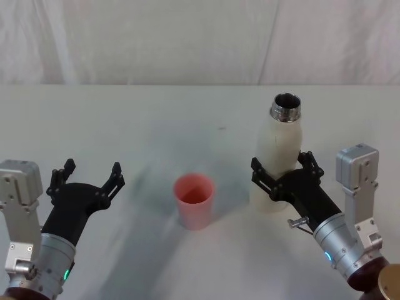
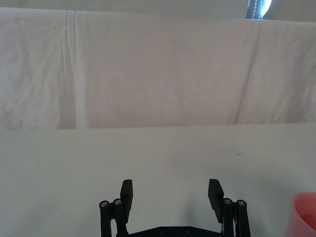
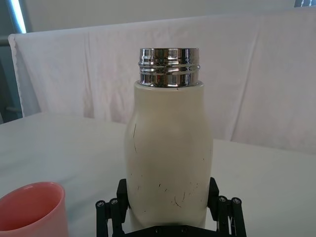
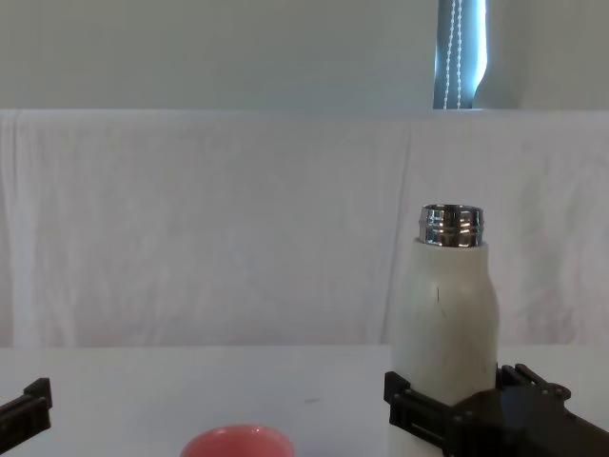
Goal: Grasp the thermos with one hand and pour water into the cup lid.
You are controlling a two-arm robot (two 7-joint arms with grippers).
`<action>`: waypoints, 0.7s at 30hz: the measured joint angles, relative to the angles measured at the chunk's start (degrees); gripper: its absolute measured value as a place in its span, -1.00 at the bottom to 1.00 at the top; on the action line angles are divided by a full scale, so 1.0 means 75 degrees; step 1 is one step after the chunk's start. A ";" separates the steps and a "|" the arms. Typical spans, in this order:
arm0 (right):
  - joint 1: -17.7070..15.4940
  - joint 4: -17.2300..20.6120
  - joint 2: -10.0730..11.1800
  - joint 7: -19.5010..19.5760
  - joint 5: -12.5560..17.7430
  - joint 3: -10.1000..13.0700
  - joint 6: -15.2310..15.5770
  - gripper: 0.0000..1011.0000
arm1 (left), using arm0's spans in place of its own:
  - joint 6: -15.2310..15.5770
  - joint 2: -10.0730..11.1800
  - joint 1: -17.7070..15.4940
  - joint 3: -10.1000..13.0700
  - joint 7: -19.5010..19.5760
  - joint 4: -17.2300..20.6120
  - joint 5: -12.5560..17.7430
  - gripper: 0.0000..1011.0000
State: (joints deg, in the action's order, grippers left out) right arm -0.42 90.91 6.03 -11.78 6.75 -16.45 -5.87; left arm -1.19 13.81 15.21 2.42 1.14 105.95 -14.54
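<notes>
Grasp stage, judged. Left gripper (image 1: pixel 87 178) idle at table's left, fingers spread, holding nothing. Cup lid (image 1: pixel 194 200) upright at centre, mouth up. Thermos (image 1: pixel 280 156) upright just right of it, uncapped, lower body between the right gripper's (image 1: pixel 285 170) 2 spread fingers; contact apparently made. Recommended: close squarely, low on body, before lifting.

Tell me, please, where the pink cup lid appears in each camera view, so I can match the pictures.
Head view: cup lid stands upright at lower centre, on the table.
Left wrist view: its rim is cut by the picture's lower right corner.
Right wrist view: lower left corner.
Chest view: its top at the bottom edge, left of centre.
Shared landmark: the thermos, to the robot's right of it.
</notes>
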 joint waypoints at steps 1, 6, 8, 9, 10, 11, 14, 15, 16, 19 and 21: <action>0.0000 0.0000 0.0000 0.0001 0.0000 0.0000 0.0000 0.88 | 0.0000 0.0000 0.0000 0.0000 0.0000 0.0000 0.0000 0.98; 0.0000 0.0000 0.0000 0.0002 0.0000 0.0000 0.0000 0.88 | 0.0000 0.0000 0.0000 0.0000 0.0000 0.0000 0.0000 0.98; 0.0000 0.0000 0.0000 0.0002 0.0000 0.0000 0.0000 0.88 | 0.0000 0.0000 0.0000 0.0000 0.0000 0.0000 0.0000 0.98; 0.0000 0.0000 0.0000 0.0002 0.0000 0.0000 0.0000 0.88 | 0.0000 0.0000 0.0000 -0.0001 0.0000 0.0000 0.0000 0.98; 0.0000 0.0000 0.0000 0.0002 0.0000 0.0000 0.0000 0.88 | 0.0000 0.0000 0.0000 0.0000 0.0000 0.0000 0.0000 0.98; 0.0000 0.0000 0.0000 0.0002 0.0000 0.0000 0.0000 0.88 | 0.0000 0.0000 0.0000 0.0000 0.0000 0.0000 0.0000 0.98; 0.0000 0.0000 0.0000 0.0003 0.0000 0.0000 0.0000 0.88 | 0.0000 0.0000 0.0000 0.0000 0.0000 0.0000 0.0000 0.98; 0.0000 0.0000 0.0000 0.0002 0.0000 0.0000 0.0000 0.88 | 0.0000 0.0000 0.0000 0.0000 0.0000 0.0000 0.0000 0.98; 0.0000 0.0000 0.0000 0.0003 0.0000 0.0000 0.0000 0.88 | 0.0000 0.0000 0.0000 0.0000 0.0000 0.0000 0.0000 0.98; 0.0000 0.0000 0.0000 0.0003 0.0000 0.0000 0.0000 0.88 | 0.0000 0.0000 0.0000 0.0000 0.0000 0.0000 0.0000 0.98; 0.0000 0.0000 0.0000 0.0003 0.0000 0.0000 0.0000 0.88 | 0.0000 0.0000 0.0000 0.0000 0.0000 0.0000 0.0000 0.98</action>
State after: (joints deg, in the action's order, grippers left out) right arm -0.41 90.91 6.03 -11.76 6.75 -16.45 -5.87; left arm -1.19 13.81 15.21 2.41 1.14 105.95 -14.54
